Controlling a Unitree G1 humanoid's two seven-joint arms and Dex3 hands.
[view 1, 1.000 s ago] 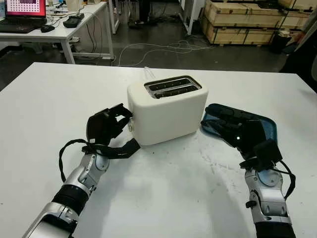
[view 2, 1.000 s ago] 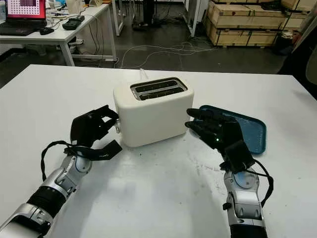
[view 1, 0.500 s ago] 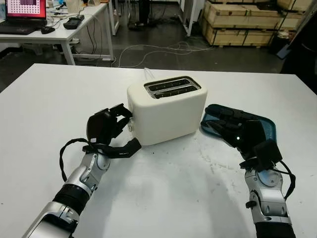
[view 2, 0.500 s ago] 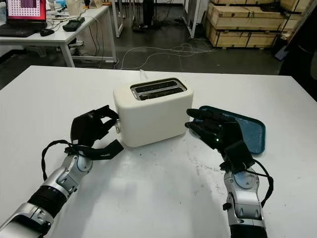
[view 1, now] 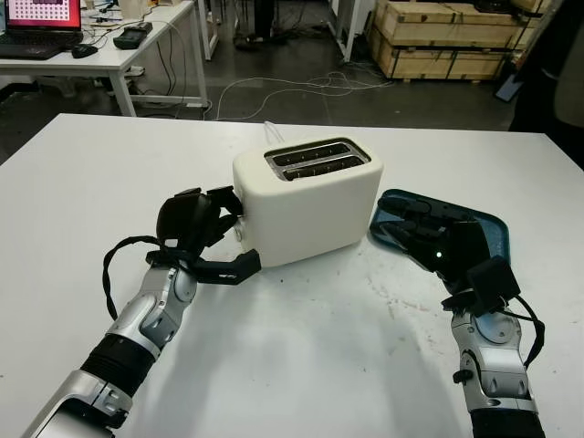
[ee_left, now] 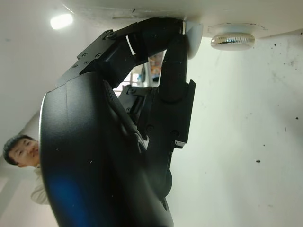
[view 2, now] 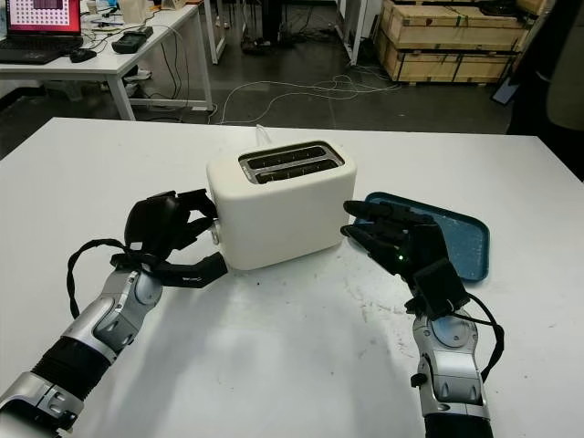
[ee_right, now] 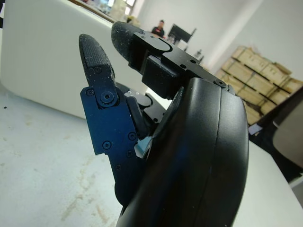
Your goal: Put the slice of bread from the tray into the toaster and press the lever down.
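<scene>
1. My left hand (view 1: 196,224) sat at the cream toaster (view 1: 308,201)'s end, fingers (ee_left: 156,38) curled onto the white lever (ee_left: 193,40).
2. Right hand (view 2: 394,239) was open, holding nothing, just beside the toaster's other end, over the blue tray (view 2: 465,239)'s near edge.
3. Couldn't make out the bread in the slots (view 1: 318,159).

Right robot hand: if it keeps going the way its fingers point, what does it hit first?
Probably the toaster. The right robot hand, open, sits above the near-left end of the tray, fingers aimed at the toaster's right side wall. Nothing shows in the gap between them; depth is uncertain.
</scene>
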